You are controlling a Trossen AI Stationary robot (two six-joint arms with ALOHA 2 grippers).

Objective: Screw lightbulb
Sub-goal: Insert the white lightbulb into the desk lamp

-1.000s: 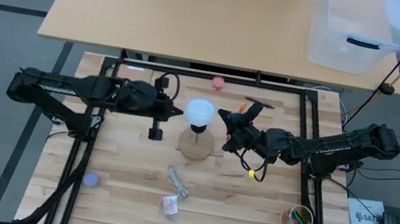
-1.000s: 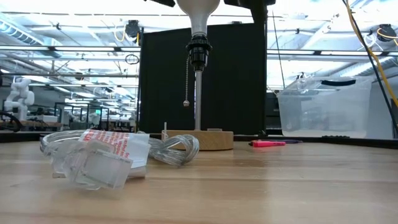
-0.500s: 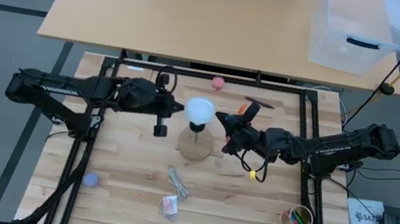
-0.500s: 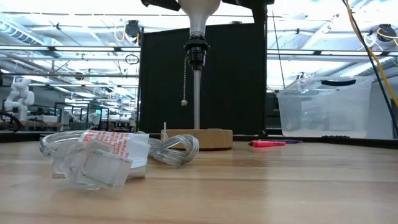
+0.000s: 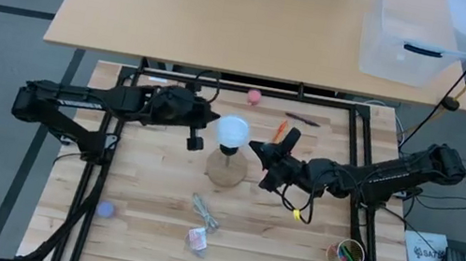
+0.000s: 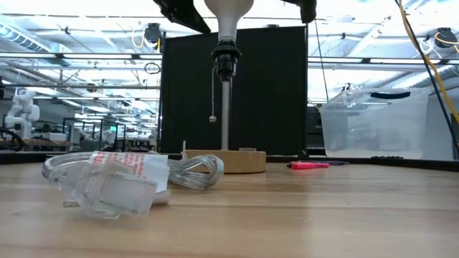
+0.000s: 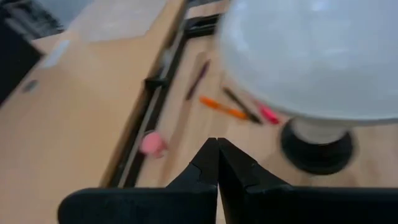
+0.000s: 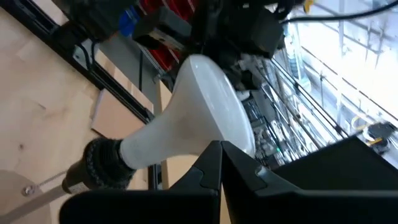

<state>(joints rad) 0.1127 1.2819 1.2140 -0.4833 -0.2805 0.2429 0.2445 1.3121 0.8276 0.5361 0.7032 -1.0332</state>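
Lightbulb [image 5: 232, 131] sits at frame centre, its screw base hidden inside the black socket [image 6: 225, 59]; left gripper [image 5: 210, 118] and right gripper [image 5: 256, 146], both clenched empty, flank it.

Red print on a clear plastic packet [image 6: 115, 175] lying on the wooden table [image 6: 301, 215], lettering too small to read, no other legible text

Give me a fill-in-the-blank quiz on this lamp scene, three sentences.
1. The lightbulb sits in the black ____ on the lamp's post.
2. Both the left pincer and the right pincer are ____, holding nothing.
3. The lamp's round base is made of ____.

Missing words: socket; shut; wood
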